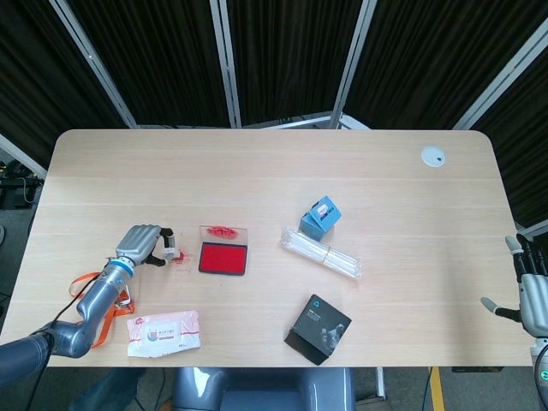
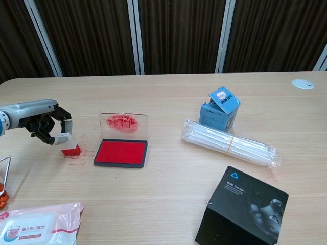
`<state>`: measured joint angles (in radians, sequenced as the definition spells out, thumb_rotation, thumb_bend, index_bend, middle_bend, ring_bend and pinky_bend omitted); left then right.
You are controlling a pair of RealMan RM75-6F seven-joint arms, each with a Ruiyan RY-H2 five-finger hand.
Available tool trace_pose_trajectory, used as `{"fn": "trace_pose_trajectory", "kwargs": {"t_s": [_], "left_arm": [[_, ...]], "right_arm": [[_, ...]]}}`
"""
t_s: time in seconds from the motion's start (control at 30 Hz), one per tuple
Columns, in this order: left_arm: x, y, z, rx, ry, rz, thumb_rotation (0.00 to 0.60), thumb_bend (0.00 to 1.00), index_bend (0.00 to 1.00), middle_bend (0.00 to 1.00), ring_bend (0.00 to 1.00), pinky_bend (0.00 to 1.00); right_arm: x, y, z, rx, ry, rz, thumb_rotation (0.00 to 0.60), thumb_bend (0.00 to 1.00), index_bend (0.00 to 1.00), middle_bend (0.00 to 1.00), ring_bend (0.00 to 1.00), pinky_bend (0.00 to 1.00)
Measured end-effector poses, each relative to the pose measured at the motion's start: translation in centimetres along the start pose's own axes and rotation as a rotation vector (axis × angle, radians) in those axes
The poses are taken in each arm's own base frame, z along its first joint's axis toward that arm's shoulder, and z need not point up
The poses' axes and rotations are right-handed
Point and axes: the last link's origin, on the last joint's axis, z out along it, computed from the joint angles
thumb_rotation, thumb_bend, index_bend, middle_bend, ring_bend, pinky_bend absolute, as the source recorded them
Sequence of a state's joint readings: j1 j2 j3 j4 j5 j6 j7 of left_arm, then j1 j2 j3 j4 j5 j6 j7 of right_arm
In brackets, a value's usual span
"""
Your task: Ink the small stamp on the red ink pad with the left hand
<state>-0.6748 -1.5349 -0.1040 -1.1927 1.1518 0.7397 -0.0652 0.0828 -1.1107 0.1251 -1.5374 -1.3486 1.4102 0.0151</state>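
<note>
The red ink pad (image 1: 223, 258) (image 2: 120, 152) lies open left of the table's middle, its clear lid (image 2: 123, 124) smeared with red and standing at the far edge. My left hand (image 1: 141, 243) (image 2: 45, 125) is left of the pad and holds the small stamp (image 1: 175, 255) (image 2: 68, 144), a white block with a red face. The stamp's red face is down against red scribble marks (image 2: 77, 153) on the tabletop, beside the pad. My right hand (image 1: 532, 295) hangs off the table's right edge with fingers spread, holding nothing.
A blue box (image 2: 220, 108) and a clear packet of straws (image 2: 229, 142) lie right of the pad. A black box (image 2: 242, 206) sits near the front edge. A wet-wipes pack (image 2: 37, 224) and an orange strap (image 1: 92, 286) lie at front left. A white disc (image 1: 433, 156) sits far right.
</note>
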Motion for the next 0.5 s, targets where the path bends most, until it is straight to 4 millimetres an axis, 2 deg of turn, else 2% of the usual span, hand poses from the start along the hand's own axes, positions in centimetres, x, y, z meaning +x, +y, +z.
{"fn": "trace_pose_trajectory", "kwargs": {"t_s": [0.33, 0.5], "left_arm": [[-0.03, -0.08, -0.04, -0.003, -0.002, 0.012, 0.6, 0.18, 0.35, 0.25, 0.71, 0.73], [0.18, -0.02, -0.33, -0.012, 0.007, 0.012, 0.6, 0.12, 0.26, 0.11, 0.7, 0.72]], "right_arm": [[-0.02, 0.02, 0.01, -0.001, 0.0, 0.001, 0.6, 0.0, 0.0, 0.0, 0.0, 0.0], [0.0, -0.01, -0.02, -0.001, 0.0, 0.002, 0.6, 0.0, 0.0, 0.0, 0.0, 0.0]]}}
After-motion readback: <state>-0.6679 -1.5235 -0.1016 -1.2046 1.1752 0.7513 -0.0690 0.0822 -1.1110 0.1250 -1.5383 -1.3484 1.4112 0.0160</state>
